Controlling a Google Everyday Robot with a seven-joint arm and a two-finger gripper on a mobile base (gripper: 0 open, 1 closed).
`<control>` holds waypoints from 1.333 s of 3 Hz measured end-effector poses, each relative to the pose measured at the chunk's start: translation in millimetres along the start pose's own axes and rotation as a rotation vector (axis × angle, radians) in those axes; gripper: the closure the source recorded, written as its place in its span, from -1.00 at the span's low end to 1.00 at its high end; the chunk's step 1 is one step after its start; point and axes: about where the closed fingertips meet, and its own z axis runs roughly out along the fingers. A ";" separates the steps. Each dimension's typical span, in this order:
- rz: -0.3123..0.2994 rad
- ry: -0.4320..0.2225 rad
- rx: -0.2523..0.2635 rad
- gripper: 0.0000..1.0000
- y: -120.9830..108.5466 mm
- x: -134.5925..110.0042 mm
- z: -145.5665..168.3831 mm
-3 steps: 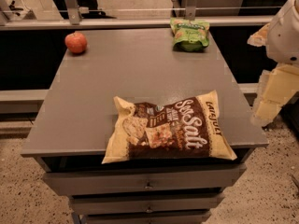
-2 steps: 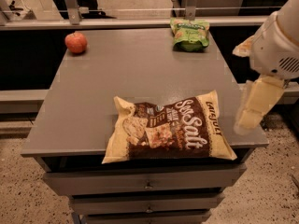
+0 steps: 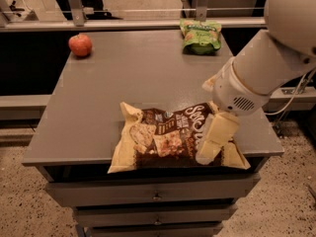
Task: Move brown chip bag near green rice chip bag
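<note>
Cream gripper [image 3: 216, 141] over rt end of crinkly dark-brown chip bag [image 3: 160, 141], wide open; small glossy green bag [image 3: 201, 35] well apart

The Sea Salt chip bag [image 3: 163, 139] lay along the front edge of the surface [image 3: 138, 78], right of centre. The end effector [image 3: 215, 139] hung over the bag's right end, its arm coming in from the right. The rice chip bag [image 3: 201, 35] sat at the back edge, behind and well apart from the first bag. The apple [image 3: 80, 44] sat at the back left. Drawers [image 3: 155, 196] stood below the surface.
</note>
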 end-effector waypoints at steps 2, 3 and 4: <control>0.007 -0.054 -0.035 -0.08 7.8 -20.9 41.4; 0.018 -0.056 -0.011 0.38 -0.6 -19.8 34.7; 0.033 -0.055 0.057 0.86 -23.2 -13.8 11.1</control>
